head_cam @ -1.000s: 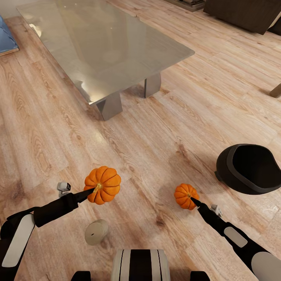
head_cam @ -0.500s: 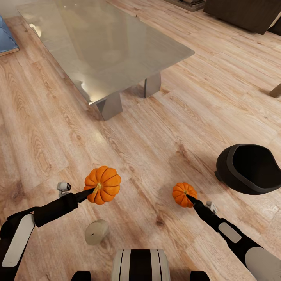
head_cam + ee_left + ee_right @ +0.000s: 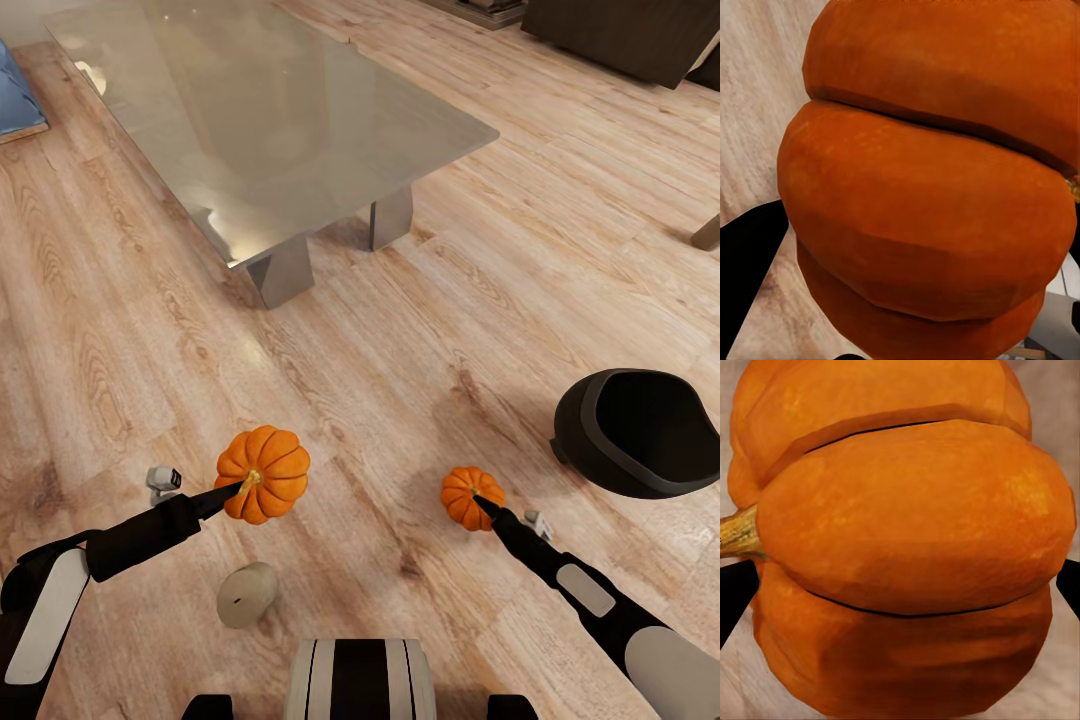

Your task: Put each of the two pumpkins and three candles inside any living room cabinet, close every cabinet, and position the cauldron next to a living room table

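In the head view my left gripper (image 3: 240, 487) is shut on the bigger pumpkin (image 3: 263, 475), low on the left over the plank floor. The left wrist view has that pumpkin (image 3: 922, 195) pressed between dark fingers (image 3: 750, 270). My right gripper (image 3: 482, 503) is shut on the small pumpkin (image 3: 470, 495); in the right wrist view the pumpkin (image 3: 900, 562) sits between two black fingertips (image 3: 735, 589), stem pointing sideways. One beige candle (image 3: 247, 594) lies on the floor just in front of my base. The black cauldron (image 3: 640, 430) rests on the floor to the right. The grey-green table (image 3: 270, 120) stands ahead.
A dark-brown cabinet (image 3: 625, 35) runs along the far right wall. A blue sofa corner (image 3: 18, 95) shows at the far left edge. Open plank floor lies between the table's grey legs (image 3: 285, 270) and my arms.
My right arm has shifted a little to the left and away from me, carrying the small pumpkin with it. The left arm and bigger pumpkin have stayed put.
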Controlling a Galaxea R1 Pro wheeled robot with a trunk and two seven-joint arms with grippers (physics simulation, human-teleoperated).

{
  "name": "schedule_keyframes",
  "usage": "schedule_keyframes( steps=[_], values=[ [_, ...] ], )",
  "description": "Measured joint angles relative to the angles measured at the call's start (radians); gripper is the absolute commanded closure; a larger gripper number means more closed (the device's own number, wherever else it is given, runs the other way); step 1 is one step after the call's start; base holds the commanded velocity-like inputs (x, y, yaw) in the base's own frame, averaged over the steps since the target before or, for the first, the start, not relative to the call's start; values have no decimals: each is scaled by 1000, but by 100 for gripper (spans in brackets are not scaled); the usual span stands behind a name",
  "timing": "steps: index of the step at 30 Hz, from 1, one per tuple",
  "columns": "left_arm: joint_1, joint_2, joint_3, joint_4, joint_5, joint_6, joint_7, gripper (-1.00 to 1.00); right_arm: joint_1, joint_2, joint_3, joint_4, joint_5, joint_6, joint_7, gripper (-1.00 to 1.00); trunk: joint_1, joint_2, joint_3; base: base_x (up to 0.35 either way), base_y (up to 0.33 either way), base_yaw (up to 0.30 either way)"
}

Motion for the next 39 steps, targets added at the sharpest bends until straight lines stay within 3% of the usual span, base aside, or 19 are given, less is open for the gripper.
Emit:
schedule_keyframes(
  steps=[1,39],
  values=[
    [0,0,0,0,0,0,0,100,0,0,0,0,1,1,-1,100,0,0,0,0,0,0],
    [0,0,0,0,-2,0,1,100,0,-1,0,-21,2,4,-6,100,-1,0,4,0,0,0]
  ],
)
